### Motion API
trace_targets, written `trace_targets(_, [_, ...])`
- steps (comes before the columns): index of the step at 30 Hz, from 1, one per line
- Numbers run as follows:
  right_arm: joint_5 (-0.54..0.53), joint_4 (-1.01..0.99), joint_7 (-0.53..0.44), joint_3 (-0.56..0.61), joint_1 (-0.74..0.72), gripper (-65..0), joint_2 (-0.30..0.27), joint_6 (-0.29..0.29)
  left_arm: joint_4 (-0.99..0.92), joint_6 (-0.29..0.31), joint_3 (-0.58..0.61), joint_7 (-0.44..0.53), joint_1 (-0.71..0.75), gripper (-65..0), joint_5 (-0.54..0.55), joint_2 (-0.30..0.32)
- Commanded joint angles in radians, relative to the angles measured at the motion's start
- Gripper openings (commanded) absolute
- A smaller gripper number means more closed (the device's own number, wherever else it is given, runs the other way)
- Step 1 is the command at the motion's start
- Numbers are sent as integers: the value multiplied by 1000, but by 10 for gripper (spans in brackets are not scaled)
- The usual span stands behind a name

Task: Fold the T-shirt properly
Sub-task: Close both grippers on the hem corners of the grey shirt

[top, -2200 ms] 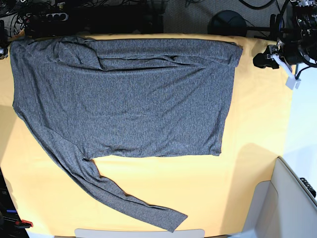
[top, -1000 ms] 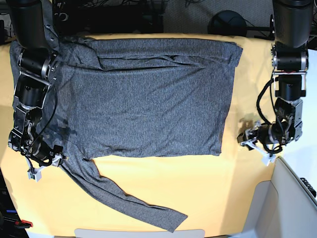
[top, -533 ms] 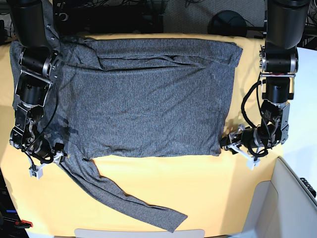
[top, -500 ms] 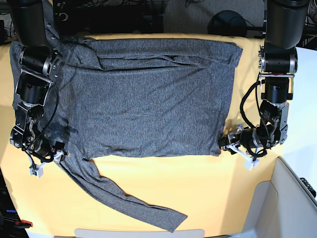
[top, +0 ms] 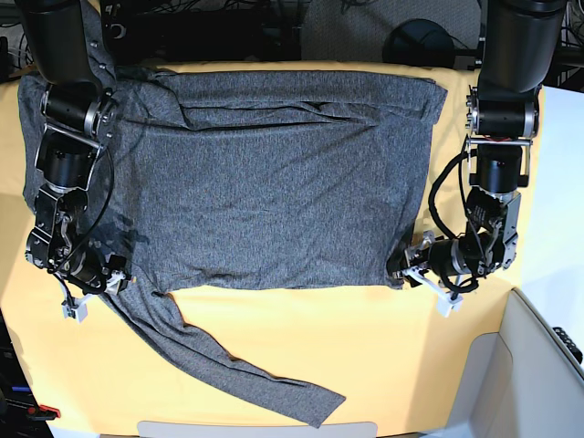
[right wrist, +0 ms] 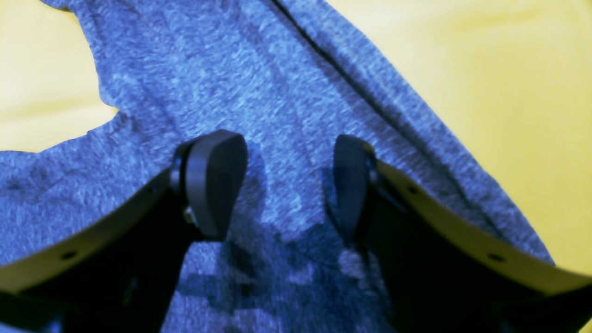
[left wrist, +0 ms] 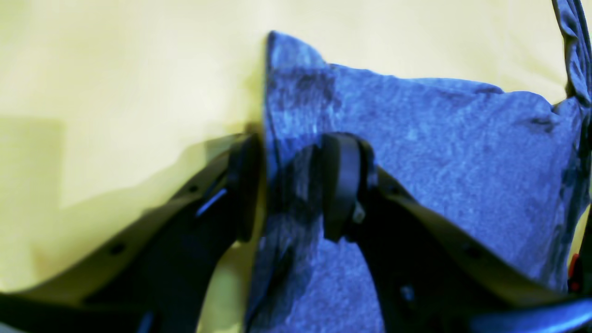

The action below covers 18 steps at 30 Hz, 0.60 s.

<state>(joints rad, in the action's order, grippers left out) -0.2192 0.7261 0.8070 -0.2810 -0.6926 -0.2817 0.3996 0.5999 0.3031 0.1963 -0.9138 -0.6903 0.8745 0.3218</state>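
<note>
The dark-grey T-shirt (top: 274,182) lies flat on the yellow table (top: 365,347), its top folded down and one long sleeve (top: 228,365) trailing toward the front edge. My left gripper (top: 401,272) is low at the shirt's bottom right corner. In the left wrist view it (left wrist: 291,185) is open, astride the T-shirt (left wrist: 439,138) edge, one finger on the table and one on cloth. My right gripper (top: 117,272) is at the armpit where the sleeve joins the body. In the right wrist view it (right wrist: 282,185) is open, both fingers just above the T-shirt (right wrist: 277,69).
A grey bin (top: 538,365) stands off the table's front right corner. A black round base (top: 420,41) and cables sit behind the back edge. Bare yellow table shows in front of the hem and along the right side.
My left gripper has come forward and down to the shirt's bottom right corner. My right gripper has come well forward and down over the armpit cloth. The shirt has not moved.
</note>
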Motion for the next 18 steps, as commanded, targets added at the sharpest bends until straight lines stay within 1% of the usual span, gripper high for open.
trace_targets(1, [-10,22,-22,1,-35,-308,-14,2,12,3,-2,-6,-30,-434,7,6])
trace_targets(10, [-10,22,-22,1,-23,-308,-12,2,12,3,-2,0,-30,-439,7,6])
trace_targets(11, [-10,22,-22,1,-23,-308,-12,2,12,3,-2,0,-30,-455,7,6])
trace_targets(12, [-10,22,-24,1,-22,-308,-12,2,12,3,2,0,-29,-492,7,6])
trace_targets(13, [-10,20,-24,1,-22,-308,-12,2,12,3,2,0,-29,-530,7,6])
trace_targets(15, [-10,20,-24,1,-22,-308,-12,2,12,3,5,0,-25,-629,4,6])
trace_targets(16, [-10,20,-24,1,-22,-308,-12,2,12,3,7,-1,-25,-650,2,6])
trace_targets(18, [-10,20,-24,1,-22,-308,-12,2,12,3,7,-6,-24,-643,2,6])
